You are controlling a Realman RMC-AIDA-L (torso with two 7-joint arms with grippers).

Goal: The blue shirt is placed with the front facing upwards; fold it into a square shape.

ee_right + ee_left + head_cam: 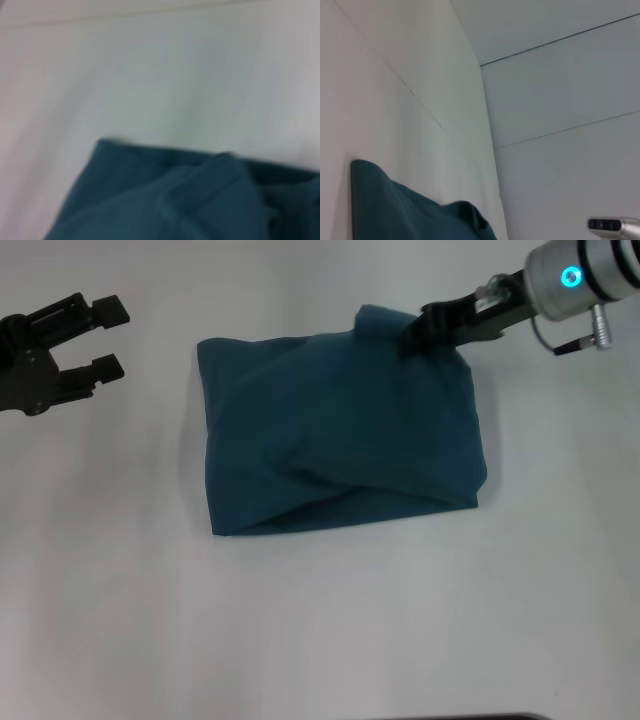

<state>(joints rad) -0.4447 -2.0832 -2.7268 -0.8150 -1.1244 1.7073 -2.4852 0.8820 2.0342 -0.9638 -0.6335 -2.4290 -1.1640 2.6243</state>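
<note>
One blue shirt (pixel 340 430) lies folded into a rough, rumpled square in the middle of the white table (pixel 320 640), plain teal side up. At its far right corner the right gripper (pixel 418 335) pinches a raised fold. Well apart, the left gripper (pixel 105 337) hovers, fingers spread, empty.

Black two-fingered left tool (pixel 108 337); right tool (pixel 418 337) black on a silver wrist (cyan ring light).
</note>
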